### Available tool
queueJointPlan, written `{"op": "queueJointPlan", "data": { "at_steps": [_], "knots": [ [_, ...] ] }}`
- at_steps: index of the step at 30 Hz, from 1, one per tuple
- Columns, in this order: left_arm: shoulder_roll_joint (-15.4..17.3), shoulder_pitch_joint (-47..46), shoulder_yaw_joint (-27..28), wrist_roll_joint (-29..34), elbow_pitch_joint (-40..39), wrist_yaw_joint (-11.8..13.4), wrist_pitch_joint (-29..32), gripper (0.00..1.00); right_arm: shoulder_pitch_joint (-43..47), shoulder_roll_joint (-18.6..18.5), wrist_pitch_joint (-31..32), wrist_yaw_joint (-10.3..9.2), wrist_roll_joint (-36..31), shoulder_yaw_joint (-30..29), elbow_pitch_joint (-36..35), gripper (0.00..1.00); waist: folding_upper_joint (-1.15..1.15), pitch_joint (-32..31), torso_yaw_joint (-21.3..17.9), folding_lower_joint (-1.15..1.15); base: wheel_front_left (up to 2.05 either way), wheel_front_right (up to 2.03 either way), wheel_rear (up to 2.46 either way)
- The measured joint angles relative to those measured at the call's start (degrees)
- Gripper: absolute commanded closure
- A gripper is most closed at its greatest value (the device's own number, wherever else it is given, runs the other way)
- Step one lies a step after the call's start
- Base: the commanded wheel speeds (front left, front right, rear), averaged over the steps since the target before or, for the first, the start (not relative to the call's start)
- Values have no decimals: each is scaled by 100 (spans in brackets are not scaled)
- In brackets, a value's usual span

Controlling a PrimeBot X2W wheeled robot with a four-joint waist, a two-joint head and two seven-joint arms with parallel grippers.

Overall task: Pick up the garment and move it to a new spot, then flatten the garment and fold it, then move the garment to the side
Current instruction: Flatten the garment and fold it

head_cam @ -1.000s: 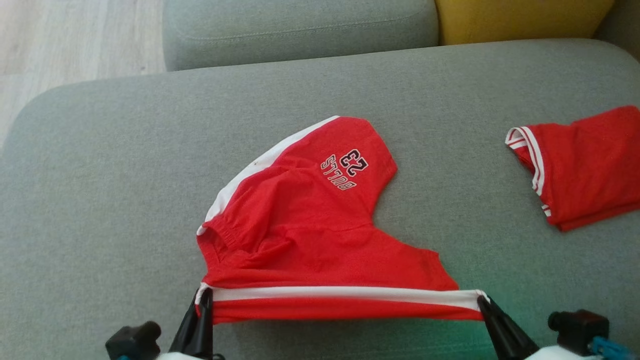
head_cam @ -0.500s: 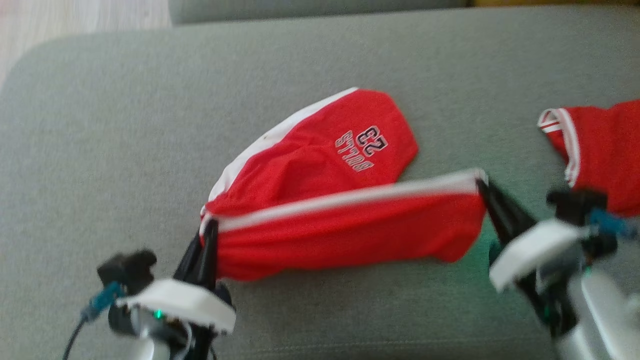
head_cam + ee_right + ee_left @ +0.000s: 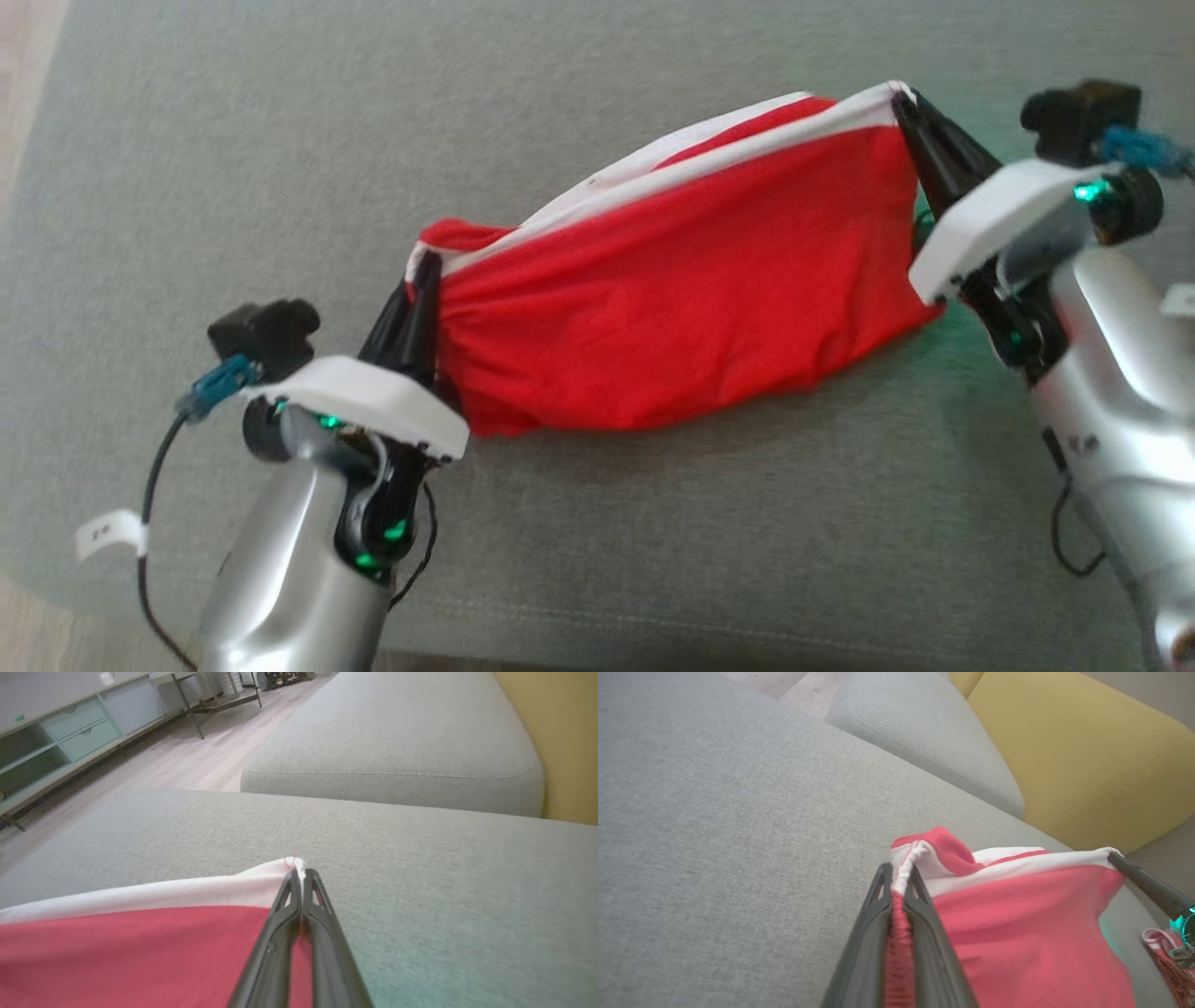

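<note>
- Grey sofa seat [image 3: 205, 140] spreads beneath; at near left, the left gripper [image 3: 422, 280] pinches shut on the elastic corner of the garment [image 3: 691, 280].
- Red cloth hangs stretched between both claws, white band uppermost, its long axis running from near left to far right, loose folds sagging toward the seat.
- At far right, the right gripper [image 3: 904, 101] clamps the band's opposite corner; laying it flat likely needs both arms moving together, band taut.
</note>
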Motion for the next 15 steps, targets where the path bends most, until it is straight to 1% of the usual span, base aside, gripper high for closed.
{"op": "queueJointPlan", "data": {
  "at_steps": [4,6,7,8,9,10,11,15],
  "knots": [
    [-40,-394,-197,-121,546,-51,-154,100,-472,-30,-261,0,222,444,612,100,0,183,201,0,0,0,0],
    [-53,-573,-287,-181,821,-54,-218,100,-661,-37,-383,0,345,678,875,100,0,248,261,0,0,0,0],
    [-57,-647,-330,-213,939,-93,-253,100,-734,-36,-442,0,405,782,989,100,0,269,278,0,0,0,0],
    [-65,-708,-360,-245,1048,-99,-272,75,-799,-32,-500,0,465,893,1092,100,0,278,286,0,0,0,0],
    [-68,-765,-399,-263,1166,-100,-274,8,-853,-22,-564,0,521,988,1185,93,0,276,283,0,0,0,0],
    [-68,-797,-430,-266,1239,-100,-292,8,-895,-10,-638,0,579,1090,1251,93,0,271,274,0,0,0,0],
    [-68,-821,-471,-302,1306,-100,-339,0,-927,0,-761,0,631,1169,1304,0,0,262,263,0,0,0,0],
    [-81,-857,-528,-350,1480,-82,-571,0,-939,66,-1247,0,840,1505,1426,0,0,165,190,0,0,0,0]
  ]
}}
